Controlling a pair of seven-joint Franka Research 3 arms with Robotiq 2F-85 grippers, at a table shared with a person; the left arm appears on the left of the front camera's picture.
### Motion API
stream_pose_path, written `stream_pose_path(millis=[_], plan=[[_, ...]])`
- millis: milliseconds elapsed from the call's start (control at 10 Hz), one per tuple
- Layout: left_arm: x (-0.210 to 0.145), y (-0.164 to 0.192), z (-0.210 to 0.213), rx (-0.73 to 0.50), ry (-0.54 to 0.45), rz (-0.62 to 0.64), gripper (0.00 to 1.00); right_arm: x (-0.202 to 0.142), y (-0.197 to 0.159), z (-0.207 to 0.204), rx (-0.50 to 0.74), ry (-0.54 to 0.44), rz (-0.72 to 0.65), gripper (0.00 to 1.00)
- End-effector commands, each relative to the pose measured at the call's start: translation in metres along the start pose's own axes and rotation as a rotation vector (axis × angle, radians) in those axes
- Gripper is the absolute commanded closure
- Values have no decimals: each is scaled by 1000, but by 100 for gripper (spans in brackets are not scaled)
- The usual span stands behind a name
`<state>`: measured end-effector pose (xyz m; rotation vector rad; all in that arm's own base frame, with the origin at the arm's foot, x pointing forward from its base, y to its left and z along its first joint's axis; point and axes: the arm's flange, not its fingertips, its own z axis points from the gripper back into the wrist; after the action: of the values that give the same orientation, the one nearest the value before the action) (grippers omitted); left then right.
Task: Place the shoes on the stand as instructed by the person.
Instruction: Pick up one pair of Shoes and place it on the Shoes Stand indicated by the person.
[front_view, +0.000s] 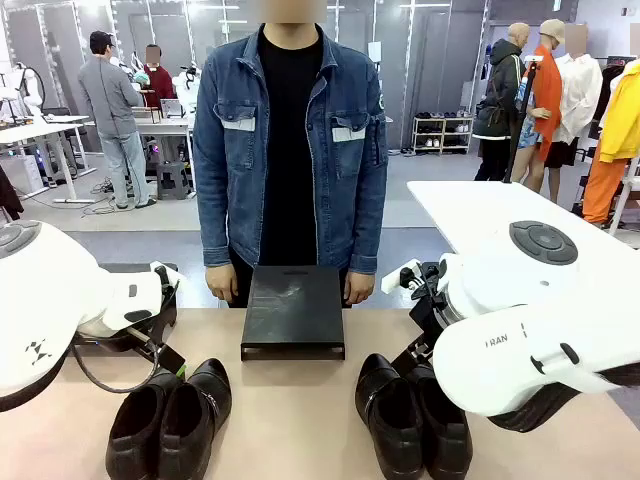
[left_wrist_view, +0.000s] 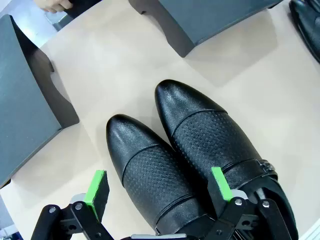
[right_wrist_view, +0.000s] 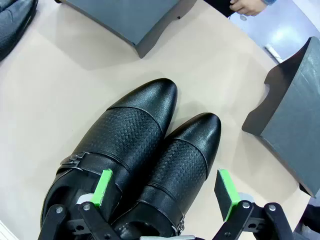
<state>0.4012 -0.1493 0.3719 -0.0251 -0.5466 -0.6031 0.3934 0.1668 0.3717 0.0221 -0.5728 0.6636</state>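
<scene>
Across the table (front_view: 290, 425) in front view, the person (front_view: 290, 150) stands behind the stand (front_view: 292, 312), a low flat-topped black block, hands (front_view: 222, 284) down at the far edge on either side of it. No pointing visible. Left pair (front_view: 172, 418) & right pair (front_view: 412, 415) of shoes sit on the near side, flanking the stand, w/ nothing on it yet. My read: pre-pick, waiting on the person's cue.

Left wrist view: left gripper (left_wrist_view: 159, 187) hangs over the left pair (left_wrist_view: 190, 145), jaws spread wide, nothing held. Green pads flank the middle of one shoe; can't tell if they touch. Toe caps are smooth & glossy, vamps pin-dot embossed, strap w/ metal buckle on one shoe. Stand (left_wrist_view: 215, 20) is matte dark grey, beyond the toes.

Right wrist view: right gripper (right_wrist_view: 165, 190) is likewise wide open & empty above the right pair (right_wrist_view: 135, 135). Same leather, buckle strap too.

Next prob needs: drop, pinch one shoe across its collar (slick leather, so grip firm), lift, set it on the stand top.
</scene>
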Motion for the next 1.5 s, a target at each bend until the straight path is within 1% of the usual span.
stream_pose_path(millis=[0,900,1000,1100,1200,1300,1400], plan=[[0,0,0,0,0,-1,0,0,0,0,0,0,0,0],[0,0,0,0,0,-1,0,0,0,0,0,0,2,0],[13,1,21,-41,-51,-22,0,9,-6,19,51,-1,-28,0],[23,5,43,-66,-58,-15,0,17,-15,37,107,-21,-56,0],[25,6,62,-94,-30,-27,0,24,-22,52,154,-41,-73,0],[27,9,83,-151,-31,-17,0,31,-29,66,205,-49,-75,0],[27,17,105,-225,-19,-1,0,33,-37,85,276,-78,-102,0]])
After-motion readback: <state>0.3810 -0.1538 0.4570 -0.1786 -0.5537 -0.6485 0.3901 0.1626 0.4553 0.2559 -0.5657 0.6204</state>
